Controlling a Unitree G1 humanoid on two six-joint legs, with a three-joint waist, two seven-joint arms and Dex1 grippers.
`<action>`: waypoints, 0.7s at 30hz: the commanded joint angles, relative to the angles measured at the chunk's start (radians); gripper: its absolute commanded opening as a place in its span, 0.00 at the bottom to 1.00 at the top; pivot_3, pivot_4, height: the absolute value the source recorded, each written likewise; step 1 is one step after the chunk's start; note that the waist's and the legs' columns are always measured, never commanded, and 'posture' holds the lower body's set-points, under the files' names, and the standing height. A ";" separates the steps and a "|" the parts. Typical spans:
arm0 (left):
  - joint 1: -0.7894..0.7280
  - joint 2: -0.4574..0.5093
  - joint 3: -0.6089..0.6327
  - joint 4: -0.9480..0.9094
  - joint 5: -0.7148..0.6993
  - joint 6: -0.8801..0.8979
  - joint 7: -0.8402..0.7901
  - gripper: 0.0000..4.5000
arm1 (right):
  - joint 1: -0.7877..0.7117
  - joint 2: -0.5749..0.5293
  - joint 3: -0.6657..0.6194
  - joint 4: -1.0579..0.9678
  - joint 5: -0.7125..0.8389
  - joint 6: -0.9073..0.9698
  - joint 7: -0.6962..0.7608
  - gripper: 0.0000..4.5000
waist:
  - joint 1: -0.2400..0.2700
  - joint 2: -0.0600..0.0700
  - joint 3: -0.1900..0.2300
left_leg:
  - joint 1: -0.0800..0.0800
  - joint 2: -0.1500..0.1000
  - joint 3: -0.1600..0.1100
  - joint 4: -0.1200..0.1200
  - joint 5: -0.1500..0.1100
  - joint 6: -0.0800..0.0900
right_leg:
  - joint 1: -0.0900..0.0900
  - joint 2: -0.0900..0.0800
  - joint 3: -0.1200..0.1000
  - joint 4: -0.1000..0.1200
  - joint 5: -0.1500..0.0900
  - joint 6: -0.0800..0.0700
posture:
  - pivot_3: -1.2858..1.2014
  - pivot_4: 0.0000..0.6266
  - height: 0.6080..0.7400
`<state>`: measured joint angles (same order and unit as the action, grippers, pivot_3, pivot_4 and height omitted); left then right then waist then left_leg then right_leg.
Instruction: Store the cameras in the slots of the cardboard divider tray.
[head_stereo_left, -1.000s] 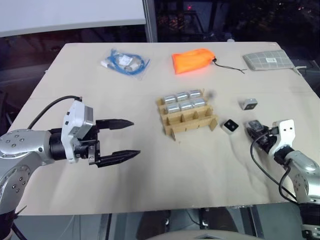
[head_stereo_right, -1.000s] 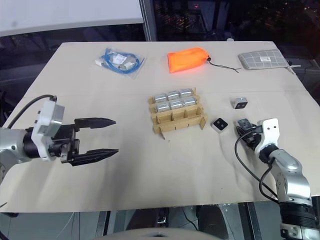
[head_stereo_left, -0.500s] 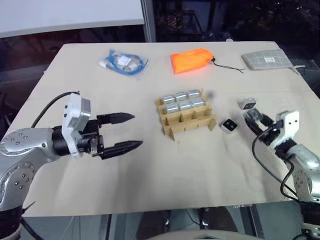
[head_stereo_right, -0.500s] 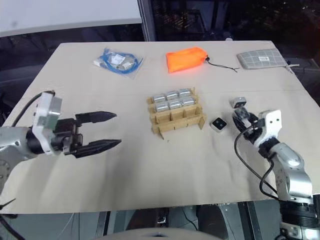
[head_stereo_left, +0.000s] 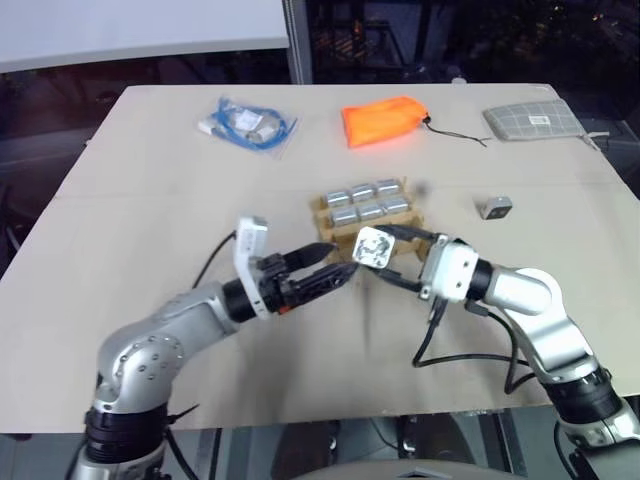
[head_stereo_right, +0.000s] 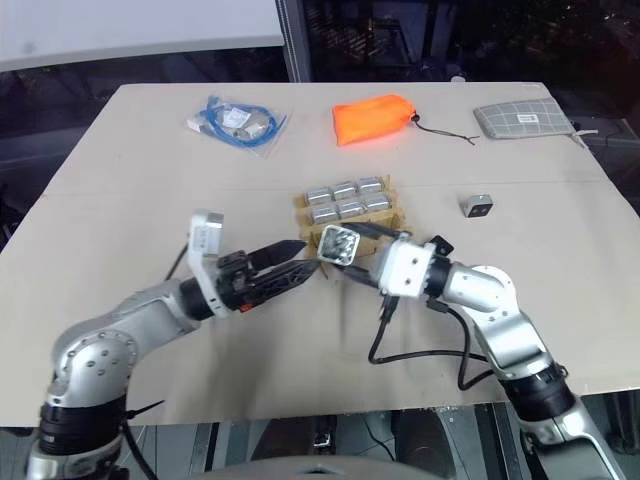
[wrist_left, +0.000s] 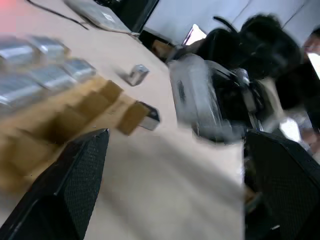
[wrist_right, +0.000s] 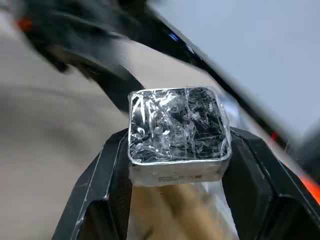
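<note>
One small silver-grey cube camera (wrist_right: 177, 132), film-wrapped, clamped between the right gripper (head_stereo_left: 385, 248) fingers above the brown corrugated cardboard divider tray (head_stereo_left: 330, 215); left gripper (head_stereo_left: 325, 276) fingers spread, empty.

Head stereo pair looks forward and down over whole table (head_stereo_left: 150, 180); both eyes share same scene, slightly offset. Far edge with orange pouch (head_stereo_left: 383, 120) at top, both arms at bottom. Left wrist view sits low, near tabletop, faces along own fingers (wrist_left: 75, 185) toward cardboard divider tray (wrist_left: 55, 115) and right arm. Right wrist view very close, faces along own fingers (wrist_right: 107, 185) at held camera (wrist_right: 177, 132). Wrist views share tray with head pair.
</note>
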<state>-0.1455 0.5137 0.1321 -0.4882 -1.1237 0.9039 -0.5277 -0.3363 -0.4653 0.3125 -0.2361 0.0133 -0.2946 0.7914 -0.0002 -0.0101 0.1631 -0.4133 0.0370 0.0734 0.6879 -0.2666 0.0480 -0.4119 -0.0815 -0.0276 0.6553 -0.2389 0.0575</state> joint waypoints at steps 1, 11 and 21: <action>-0.013 -0.029 -0.005 -0.004 -0.025 -0.001 0.034 1.00 | -0.046 0.003 0.044 0.052 -0.089 -0.168 0.003 0.43 | -0.002 0.000 0.000 | 0.000 0.000 0.000 0.000 0.000 0.000 | 0.000 0.000 0.000 0.000 0.000 0.000 | 0.52 0.24 1.00; 0.002 0.019 0.040 -0.014 -0.115 0.033 0.026 0.89 | -0.054 0.007 0.040 0.135 -0.141 -0.261 -0.047 0.43 | -0.005 0.000 0.000 | 0.000 0.001 0.000 0.000 0.001 -0.001 | 0.000 0.000 0.000 0.001 0.000 0.000 | 0.52 0.24 1.00; 0.003 0.085 0.033 -0.001 -0.137 0.060 -0.024 0.89 | -0.068 0.010 0.021 0.139 -0.141 -0.257 -0.080 0.43 | -0.008 -0.001 0.000 | 0.001 0.001 0.000 0.000 0.001 -0.001 | 0.000 0.000 0.000 0.001 0.000 0.000 | 0.52 0.24 1.00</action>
<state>-0.1399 0.5950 0.1559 -0.4797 -1.2458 0.9706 -0.5394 -0.3855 -0.4593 0.3574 -0.0719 -0.1359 -0.5310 0.7279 -0.0082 -0.0108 0.1635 -0.4127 0.0379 0.0730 0.6879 -0.2658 0.0465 -0.4118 -0.0820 -0.0278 0.6563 -0.2390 0.0571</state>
